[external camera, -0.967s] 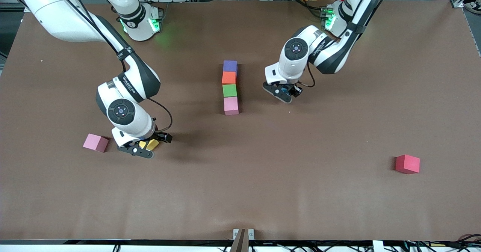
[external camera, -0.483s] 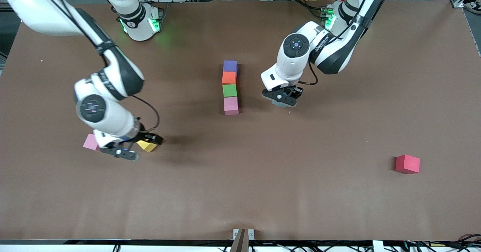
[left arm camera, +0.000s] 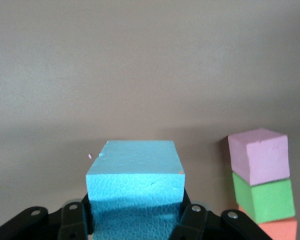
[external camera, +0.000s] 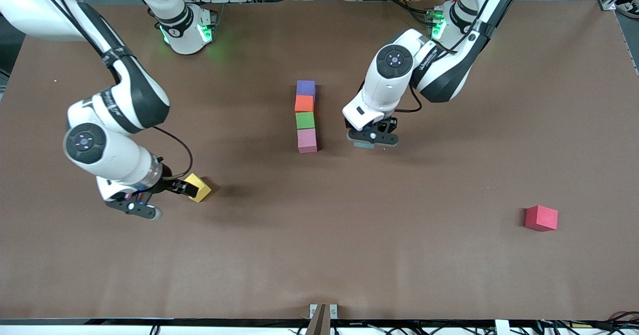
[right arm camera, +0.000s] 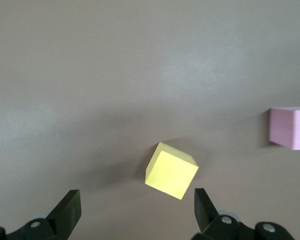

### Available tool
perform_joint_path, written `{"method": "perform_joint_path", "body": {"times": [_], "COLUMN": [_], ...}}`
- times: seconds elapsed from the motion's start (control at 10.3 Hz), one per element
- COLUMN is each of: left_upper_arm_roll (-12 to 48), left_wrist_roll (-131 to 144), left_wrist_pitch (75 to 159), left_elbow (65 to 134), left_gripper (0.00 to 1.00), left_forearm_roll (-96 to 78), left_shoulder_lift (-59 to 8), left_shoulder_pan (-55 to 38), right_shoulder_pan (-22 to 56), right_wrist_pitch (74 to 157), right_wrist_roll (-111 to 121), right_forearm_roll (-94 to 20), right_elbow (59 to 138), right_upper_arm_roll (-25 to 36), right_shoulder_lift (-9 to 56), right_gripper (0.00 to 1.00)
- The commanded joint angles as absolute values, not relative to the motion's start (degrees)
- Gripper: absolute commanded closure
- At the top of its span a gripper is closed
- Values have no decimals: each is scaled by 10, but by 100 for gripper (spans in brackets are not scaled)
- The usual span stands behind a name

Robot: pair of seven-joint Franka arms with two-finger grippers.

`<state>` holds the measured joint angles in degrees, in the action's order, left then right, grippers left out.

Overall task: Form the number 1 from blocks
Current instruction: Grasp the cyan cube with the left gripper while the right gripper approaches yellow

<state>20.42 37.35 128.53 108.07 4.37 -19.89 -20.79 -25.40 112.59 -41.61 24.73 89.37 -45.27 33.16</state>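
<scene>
Comparing with the picture from 1 second earlier, the right end effector (external camera: 131, 206) had left the yellow block (external camera: 198, 187) and risen away toward the right arm's end of the worktop (external camera: 319, 255). Its jaws stood wide with nothing between them, and the yellow block lay free on the worktop, tilted at an angle. The lone pink block (right arm camera: 291, 128), plain in the earlier front view, was now hidden there under the right arm; only the right wrist view showed it, cut off at the picture's edge.

The left end effector (external camera: 372, 141) had moved closer to the column of 4 blocks, purple (external camera: 305, 87), orange (external camera: 304, 104), green (external camera: 305, 120) and pink (external camera: 307, 140). It gripped the light blue block (left arm camera: 135, 172) over the worktop just beside the column's pink block. In the front view this block showed only as a thin strip under the fingers. The red block (external camera: 541, 218) lay well apart, toward the left arm's end, unmoved.
</scene>
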Motion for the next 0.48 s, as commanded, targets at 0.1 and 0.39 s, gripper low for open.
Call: {"method": "perform_joint_path", "body": {"times": [0.1, 0.39], "left_upper_arm_roll": [205, 206], "left_wrist_roll": [455, 503], "left_wrist_pitch": [1271, 1227], "left_elbow": [1054, 1075], "left_gripper": [46, 46], "left_forearm_roll": [38, 40], "left_shoulder_lift": [-226, -220], "left_shoulder_pan": [-255, -318], "right_shoulder_pan": [-293, -177], "right_wrist_pitch": [1104, 1078], "right_wrist_roll": [-327, -222], "right_forearm_roll": [164, 41], "right_elbow": [865, 869], "right_upper_arm_roll": [-454, -267], "right_shoulder_lift": [320, 252], "right_gripper": [0, 0]}}
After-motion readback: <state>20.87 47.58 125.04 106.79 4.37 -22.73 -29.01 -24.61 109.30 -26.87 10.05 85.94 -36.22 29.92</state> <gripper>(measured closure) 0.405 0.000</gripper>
